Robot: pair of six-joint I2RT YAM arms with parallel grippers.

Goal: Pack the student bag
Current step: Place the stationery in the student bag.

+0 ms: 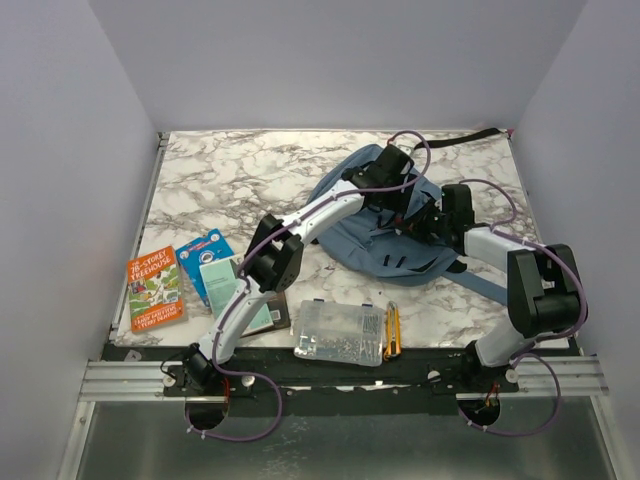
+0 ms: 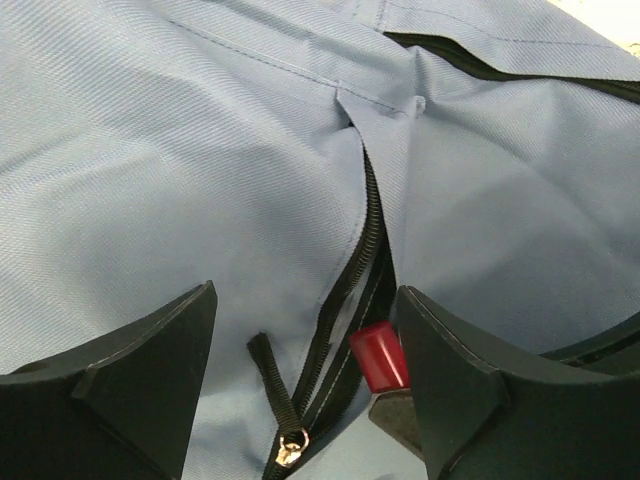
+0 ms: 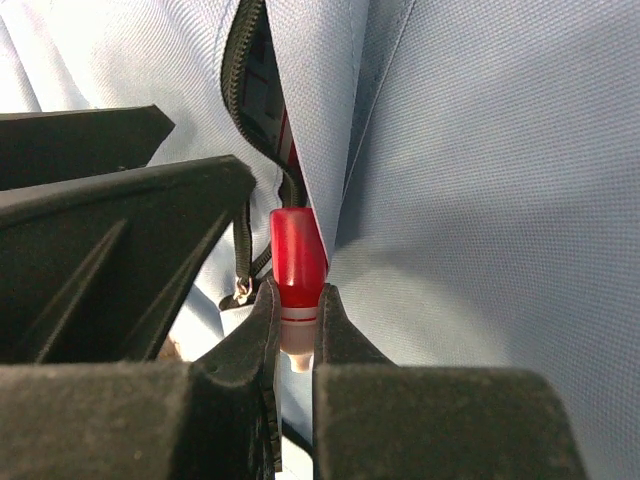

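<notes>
Book [image 1: 154,288] far left, clear box [image 1: 342,332] at front edge. Bag [image 1: 385,252] lies centre-right on table [image 1: 230,170], zip [image 2: 371,220] part open. Left gripper [image 2: 305,310] jaws apart over zip. Right gripper [image 3: 297,303] clamped on red-capped tube [image 3: 297,250] at zip opening.

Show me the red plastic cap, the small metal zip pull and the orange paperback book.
red plastic cap [image 3: 298,255]: right wrist view, cap's middle
small metal zip pull [image 2: 290,447]: left wrist view, its ring
orange paperback book [image 1: 155,288]: top external view, cover's middle
</notes>
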